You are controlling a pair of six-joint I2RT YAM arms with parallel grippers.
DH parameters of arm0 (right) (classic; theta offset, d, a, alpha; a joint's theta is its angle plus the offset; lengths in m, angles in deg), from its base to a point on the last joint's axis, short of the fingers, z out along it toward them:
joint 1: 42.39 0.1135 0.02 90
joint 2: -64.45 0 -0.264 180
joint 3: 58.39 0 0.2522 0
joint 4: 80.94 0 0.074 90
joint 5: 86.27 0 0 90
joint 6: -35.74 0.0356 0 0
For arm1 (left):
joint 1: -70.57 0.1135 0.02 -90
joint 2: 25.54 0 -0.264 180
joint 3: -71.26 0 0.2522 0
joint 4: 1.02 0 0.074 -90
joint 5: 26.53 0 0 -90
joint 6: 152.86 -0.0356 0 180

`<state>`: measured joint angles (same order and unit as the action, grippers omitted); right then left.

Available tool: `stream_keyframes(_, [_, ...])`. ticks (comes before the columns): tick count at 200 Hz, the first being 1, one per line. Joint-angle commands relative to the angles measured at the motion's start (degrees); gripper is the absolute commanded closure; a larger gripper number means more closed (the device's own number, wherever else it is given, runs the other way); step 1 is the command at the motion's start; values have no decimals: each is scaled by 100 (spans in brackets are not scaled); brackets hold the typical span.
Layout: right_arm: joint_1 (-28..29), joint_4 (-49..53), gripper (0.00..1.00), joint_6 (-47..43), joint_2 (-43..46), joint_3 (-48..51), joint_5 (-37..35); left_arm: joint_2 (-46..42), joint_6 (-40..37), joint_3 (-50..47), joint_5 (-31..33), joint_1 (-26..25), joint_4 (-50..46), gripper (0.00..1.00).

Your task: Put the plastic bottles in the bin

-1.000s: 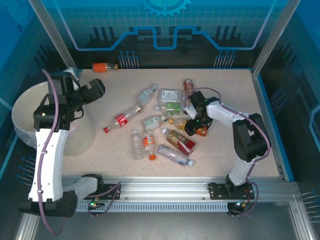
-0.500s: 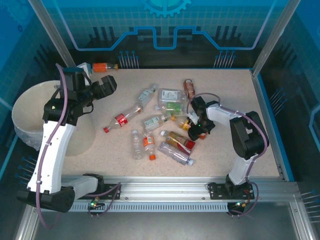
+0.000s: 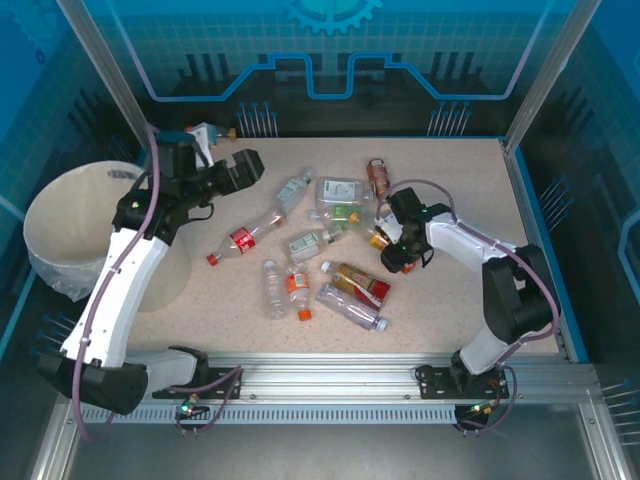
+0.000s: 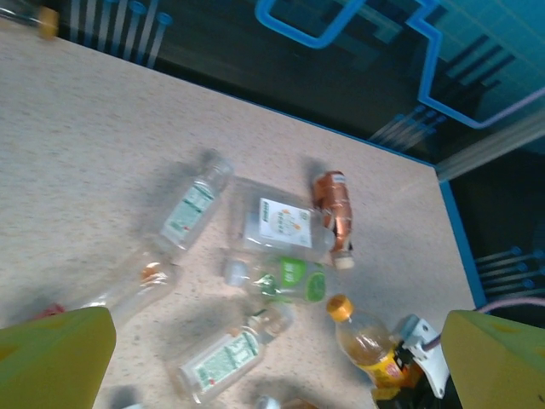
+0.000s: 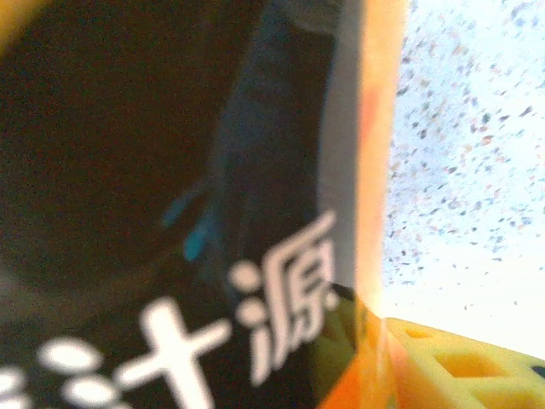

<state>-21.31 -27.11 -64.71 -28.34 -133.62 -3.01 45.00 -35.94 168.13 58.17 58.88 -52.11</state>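
Right pincer (image 3: 392, 252) sits low astride the orange-capped juice bottle (image 4: 368, 341) on the table (image 3: 450, 180), jaws narrow round its label for the lift, grip unconfirmed, I cannot tell, while the left pincer (image 3: 243, 170) hangs wide open, the bin (image 3: 160, 275) just behind it.

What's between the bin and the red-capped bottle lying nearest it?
Nothing. In the top view, only a narrow strip of bare tabletop separates the wall of the bin from the red-capped bottle.
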Motion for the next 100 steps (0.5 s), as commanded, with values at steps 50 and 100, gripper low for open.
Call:
stream_keyframes(50, [64, -763, 51, 969, 1391, 131, 1278, 344, 112, -474, -1336, -625, 1392, 1])
stream_keyframes(100, [75, -1485, 52, 2030, 1785, 110, 2702, 375, -114, -861, -1987, -958, 2207, 1])
